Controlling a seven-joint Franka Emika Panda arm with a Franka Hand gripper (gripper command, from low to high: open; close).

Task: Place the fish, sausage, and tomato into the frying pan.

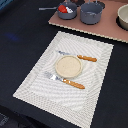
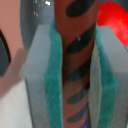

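Gripper point(image 2: 74, 75) pads point(image 2: 52, 85) clamped on sausage point(image 2: 75, 55), upright between them. Tomato point(image 2: 112, 20) just behind. Exterior view: tomato in frying pan point(image 1: 66, 12).

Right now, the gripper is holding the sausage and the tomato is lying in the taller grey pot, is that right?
Not quite: the exterior view shows the tomato lying in the frying pan, not the taller grey pot. The gripper is holding the sausage, as you say.
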